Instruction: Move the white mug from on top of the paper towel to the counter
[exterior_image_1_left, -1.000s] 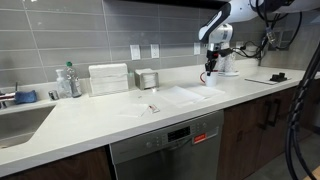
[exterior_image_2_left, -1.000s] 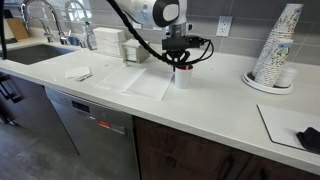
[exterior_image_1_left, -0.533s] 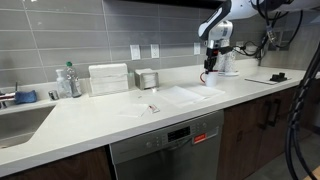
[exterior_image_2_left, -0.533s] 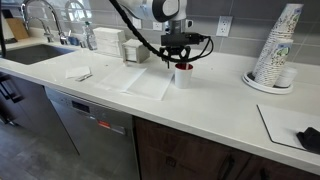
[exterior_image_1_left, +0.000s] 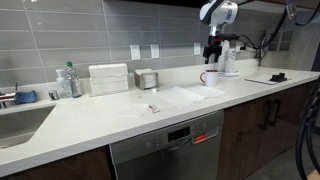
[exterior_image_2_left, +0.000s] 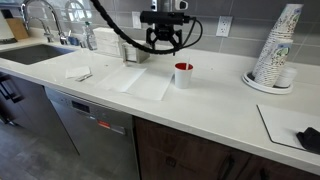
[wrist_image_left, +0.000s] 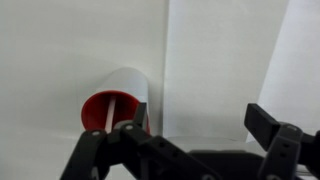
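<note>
The white mug (exterior_image_2_left: 183, 75), red inside, stands upright on the counter (exterior_image_2_left: 215, 105) just beside the edge of the paper towel (exterior_image_2_left: 150, 82). In an exterior view the mug (exterior_image_1_left: 209, 76) is at the far end of the flat paper towel (exterior_image_1_left: 185, 95). My gripper (exterior_image_2_left: 166, 36) hangs well above the mug, open and empty; it shows too in an exterior view, gripper (exterior_image_1_left: 213, 50). In the wrist view the mug (wrist_image_left: 115, 100) lies left of the open gripper (wrist_image_left: 200, 128), outside its fingers, with the paper towel (wrist_image_left: 225, 60) under the gap.
A tall stack of paper cups (exterior_image_2_left: 280, 50) stands further along the counter from the mug, with a black object (exterior_image_2_left: 308, 138) on a sheet near it. A white box holder (exterior_image_1_left: 108, 78), clear bottle (exterior_image_1_left: 68, 80) and sink (exterior_image_1_left: 20, 122) are at the other end.
The gripper was shut on the mug low on the counter; it has opened, let the mug go and risen clear above it. The mug stays standing.
</note>
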